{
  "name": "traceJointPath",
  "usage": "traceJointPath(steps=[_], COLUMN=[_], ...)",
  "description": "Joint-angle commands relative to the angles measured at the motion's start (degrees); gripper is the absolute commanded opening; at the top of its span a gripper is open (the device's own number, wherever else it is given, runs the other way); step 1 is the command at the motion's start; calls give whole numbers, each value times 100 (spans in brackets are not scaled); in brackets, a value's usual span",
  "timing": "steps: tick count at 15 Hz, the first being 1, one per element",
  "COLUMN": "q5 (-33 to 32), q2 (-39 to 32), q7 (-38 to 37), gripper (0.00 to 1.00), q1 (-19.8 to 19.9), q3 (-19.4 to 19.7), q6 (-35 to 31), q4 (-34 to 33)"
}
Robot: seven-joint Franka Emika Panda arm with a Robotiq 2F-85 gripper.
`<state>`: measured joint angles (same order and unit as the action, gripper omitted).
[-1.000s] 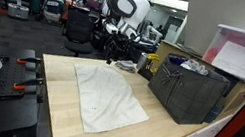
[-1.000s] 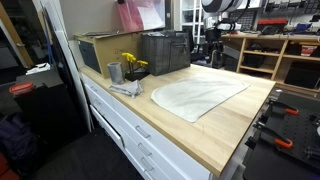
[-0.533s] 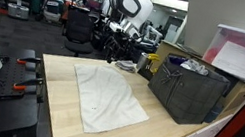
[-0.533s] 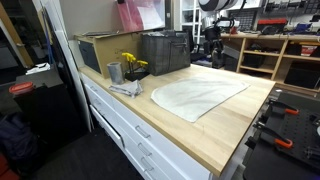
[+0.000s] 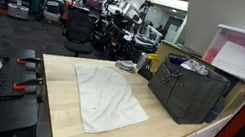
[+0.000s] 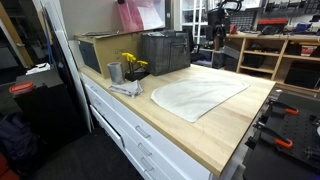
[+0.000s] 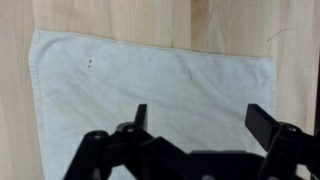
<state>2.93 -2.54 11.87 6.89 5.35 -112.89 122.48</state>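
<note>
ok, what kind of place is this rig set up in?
Most likely a robotics lab or workshop: a wooden workbench with white drawers, office chairs among equipment behind it, and wooden shelving along the back.

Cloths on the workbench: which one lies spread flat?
The large white towel mid-bench lies flat; the small grey cloth beside the grey cup is crumpled.

Even overhead indoor light, soft faint shadows, low-resolution exterior views, wrist view slightly blurred
</note>
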Motion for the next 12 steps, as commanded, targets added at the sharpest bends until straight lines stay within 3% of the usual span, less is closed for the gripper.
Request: traceJointPath(steps=[1, 9, 12], q5=[-46, -162, -50], q2=[1040, 2192, 1953], q7=[-219, -573, -532], gripper=[100, 100, 100], q1=[-127, -294, -315], q3=[-64, -189, -133], q6=[-147, -457, -220], q4=[632, 1225, 1013])
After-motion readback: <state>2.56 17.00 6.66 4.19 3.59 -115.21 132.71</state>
